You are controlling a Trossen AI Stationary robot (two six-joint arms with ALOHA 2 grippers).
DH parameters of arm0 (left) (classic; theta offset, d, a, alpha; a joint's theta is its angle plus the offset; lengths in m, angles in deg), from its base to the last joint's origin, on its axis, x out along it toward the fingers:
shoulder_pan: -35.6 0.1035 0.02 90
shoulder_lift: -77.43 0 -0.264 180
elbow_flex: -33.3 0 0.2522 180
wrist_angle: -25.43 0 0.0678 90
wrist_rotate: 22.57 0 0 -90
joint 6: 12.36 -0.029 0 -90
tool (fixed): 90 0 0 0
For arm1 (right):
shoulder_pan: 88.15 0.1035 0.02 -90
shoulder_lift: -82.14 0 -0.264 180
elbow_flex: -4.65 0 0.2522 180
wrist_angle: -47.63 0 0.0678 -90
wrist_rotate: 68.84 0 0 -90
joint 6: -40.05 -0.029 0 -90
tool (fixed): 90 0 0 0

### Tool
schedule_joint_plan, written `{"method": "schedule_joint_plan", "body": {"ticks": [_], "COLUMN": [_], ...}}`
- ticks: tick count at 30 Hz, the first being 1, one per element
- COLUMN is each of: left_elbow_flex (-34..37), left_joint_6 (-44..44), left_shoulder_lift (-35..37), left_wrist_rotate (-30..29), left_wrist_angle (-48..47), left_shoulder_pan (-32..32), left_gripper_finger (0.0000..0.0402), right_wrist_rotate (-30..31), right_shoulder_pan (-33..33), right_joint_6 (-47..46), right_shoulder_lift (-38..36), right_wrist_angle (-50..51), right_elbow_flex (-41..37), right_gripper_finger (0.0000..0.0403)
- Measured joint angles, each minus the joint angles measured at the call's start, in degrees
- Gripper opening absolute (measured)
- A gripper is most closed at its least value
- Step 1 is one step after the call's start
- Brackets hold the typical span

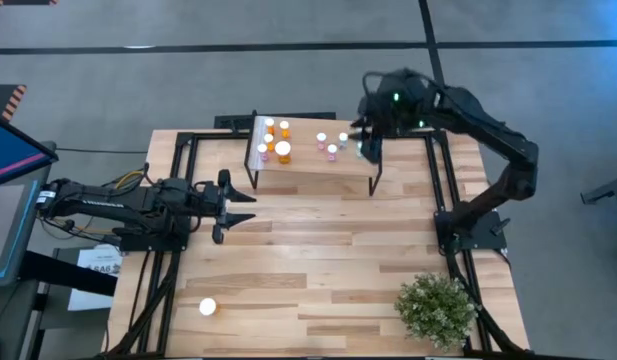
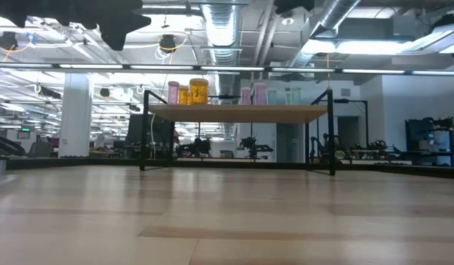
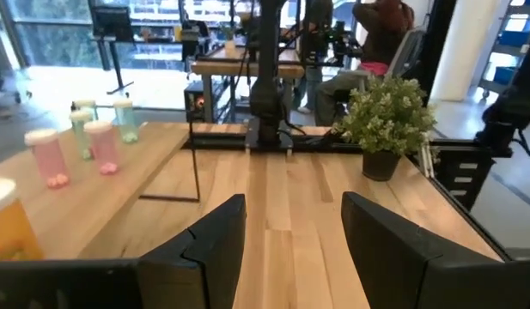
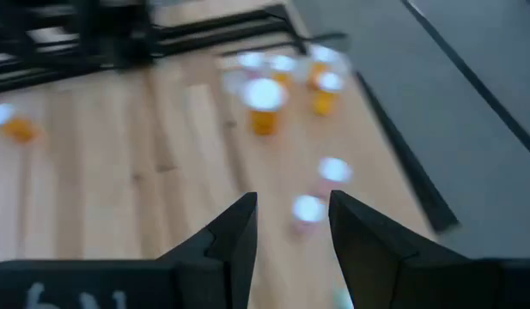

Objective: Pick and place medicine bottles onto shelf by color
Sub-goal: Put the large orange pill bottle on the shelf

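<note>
Right gripper [image 1: 365,140] above shelf [image 1: 308,162] end, fingers parted, seemingly empty; left gripper [image 3: 292,245] parted, empty.

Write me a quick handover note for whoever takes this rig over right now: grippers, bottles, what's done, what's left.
Left gripper: open, empty, waiting over the table in front of the shelf.
Right gripper: open, nothing seen between its fingers, hovering at the shelf's right end by the teal bottles.
Done: orange bottles grouped at the shelf's left end near the white strip, two pink bottles mid-shelf (a third is with the orange ones), teal ones to their right.
Left: one orange bottle stands on the table near the front left. Place it with the orange group.
</note>
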Motion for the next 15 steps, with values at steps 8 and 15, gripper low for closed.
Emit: {"method": "schedule_joint_plan", "body": {"ticks": [8,15], "left_elbow_flex": [-0.9,-7.2], "left_joint_6": [6.1,7.5], "left_shoulder_lift": [0.0,-1.9], "left_wrist_rotate": [2.1,-2.9], "left_wrist_angle": [-6.3,-18.4], "left_shoulder_pan": [0.0,-2.1], "left_gripper_finger": [0.0182,0.0182], "right_wrist_rotate": [3.4,9.6], "right_shoulder_pan": [10.5,19.5], "right_joint_6": [-0.9,-2.2], "right_shoulder_lift": [-5.5,-13.0], "right_wrist_angle": [-5.1,-14.8], "right_elbow_flex": [-9.5,-22.0], "right_gripper_finger": [0.0166,0.0165]}}
